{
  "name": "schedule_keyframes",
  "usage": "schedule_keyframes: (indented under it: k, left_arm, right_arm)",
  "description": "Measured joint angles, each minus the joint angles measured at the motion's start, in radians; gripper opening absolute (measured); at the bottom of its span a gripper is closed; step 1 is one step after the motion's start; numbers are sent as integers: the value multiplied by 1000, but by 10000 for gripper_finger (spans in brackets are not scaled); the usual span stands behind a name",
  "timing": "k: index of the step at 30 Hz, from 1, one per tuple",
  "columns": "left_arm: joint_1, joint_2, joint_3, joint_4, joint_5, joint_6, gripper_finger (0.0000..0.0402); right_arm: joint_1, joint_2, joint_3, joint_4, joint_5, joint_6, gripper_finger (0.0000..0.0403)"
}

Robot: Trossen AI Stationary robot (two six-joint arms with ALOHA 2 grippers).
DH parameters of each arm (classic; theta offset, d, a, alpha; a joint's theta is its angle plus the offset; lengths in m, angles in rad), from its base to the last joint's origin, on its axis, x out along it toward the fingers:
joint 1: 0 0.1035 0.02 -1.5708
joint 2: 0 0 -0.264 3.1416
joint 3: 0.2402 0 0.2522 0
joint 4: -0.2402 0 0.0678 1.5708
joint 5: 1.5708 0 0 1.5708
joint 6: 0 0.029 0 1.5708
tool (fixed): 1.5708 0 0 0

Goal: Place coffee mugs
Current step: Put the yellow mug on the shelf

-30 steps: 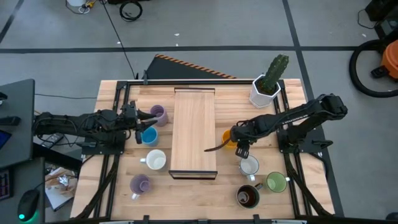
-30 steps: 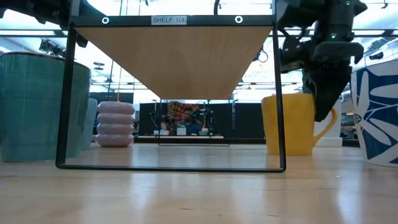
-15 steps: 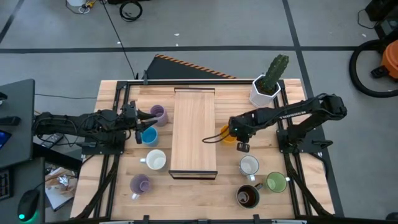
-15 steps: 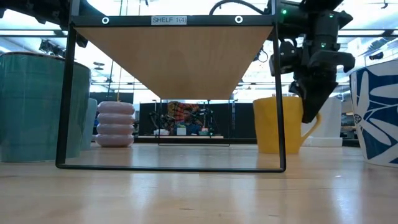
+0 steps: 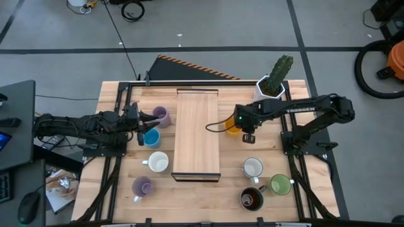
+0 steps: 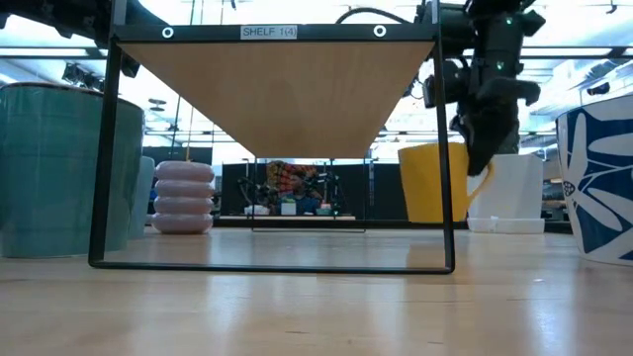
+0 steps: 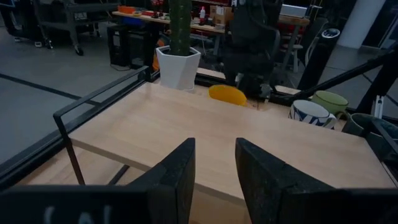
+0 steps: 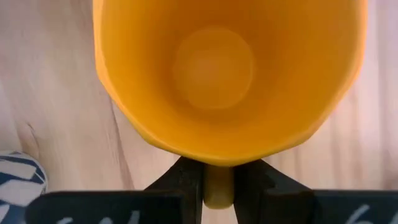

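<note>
From the high view I have the shelf (image 5: 197,133) in the middle of the table (image 5: 189,202). Left of it sit 4 mugs (image 5: 158,162), stacked from mid-frame down toward lower left. Right of it, 1 mug (image 5: 231,126) sits just beside the shelf's edge, 3 more mugs (image 5: 252,168) cluster at lower right, and the cactus pot (image 5: 270,92) stands upper right.

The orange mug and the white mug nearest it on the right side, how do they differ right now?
The orange mug is lifted clear of the table, with the right end effector shut on its handle; the white mug stands free on the table. The orange mug hangs beside the wooden shelf, farther back, while the white mug sits nearer the front edge. One is plain orange, the other white. Both are upright and empty.
</note>
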Motion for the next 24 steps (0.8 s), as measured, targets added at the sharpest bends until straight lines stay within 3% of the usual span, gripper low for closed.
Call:
schedule_keyframes:
  k: [4, 11, 16, 24]
  left_arm:
    - [0, 0, 0, 0, 0, 0, 121]
    - [0, 0, 0, -1, 0, 5, 121]
    - [0, 0, 0, -2, 0, 12, 121]
    - [6, 0, 0, -39, 0, 12, 117]
  right_arm:
    - [-17, -6, 79, -92, 14, -25, 60]
    - [-31, -7, 251, -215, 126, -104, 60]
    - [-77, -7, 379, -261, 131, -181, 60]
    - [-173, 10, 500, -258, -23, -291, 60]
